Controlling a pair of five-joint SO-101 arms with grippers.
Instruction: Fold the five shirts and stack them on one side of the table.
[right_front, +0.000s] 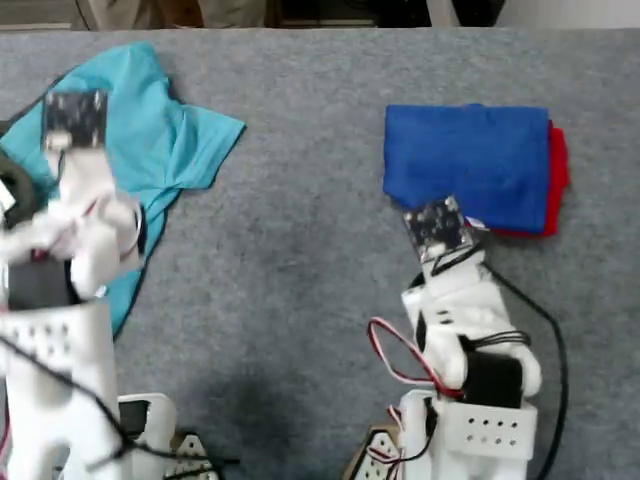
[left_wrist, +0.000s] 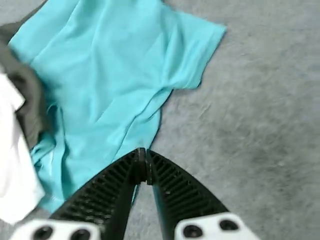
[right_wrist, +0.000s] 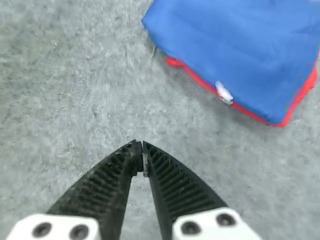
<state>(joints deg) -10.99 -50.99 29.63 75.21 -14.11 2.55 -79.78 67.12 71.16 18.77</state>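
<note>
I count two done: the blue shirt (right_front: 466, 155) sits folded on the red shirt (right_front: 558, 165) at the right side of the desk (right_front: 300, 250). The turquoise shirt (right_front: 165, 140) lies spread and unfolded on the left, with a grey garment (left_wrist: 27, 95) and a white garment (left_wrist: 12, 170) bunched beside it, so I judge three remain. My left tool (left_wrist: 142, 155) and right tool (right_wrist: 142, 147) are both clenched on nothing.

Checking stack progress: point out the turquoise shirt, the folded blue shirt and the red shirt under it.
turquoise shirt (right_front: 175, 140), high view, its spread body.
folded blue shirt (right_front: 465, 155), high view, middle of its top face.
red shirt (right_front: 559, 175), high view, edge showing past the blue one.
</note>
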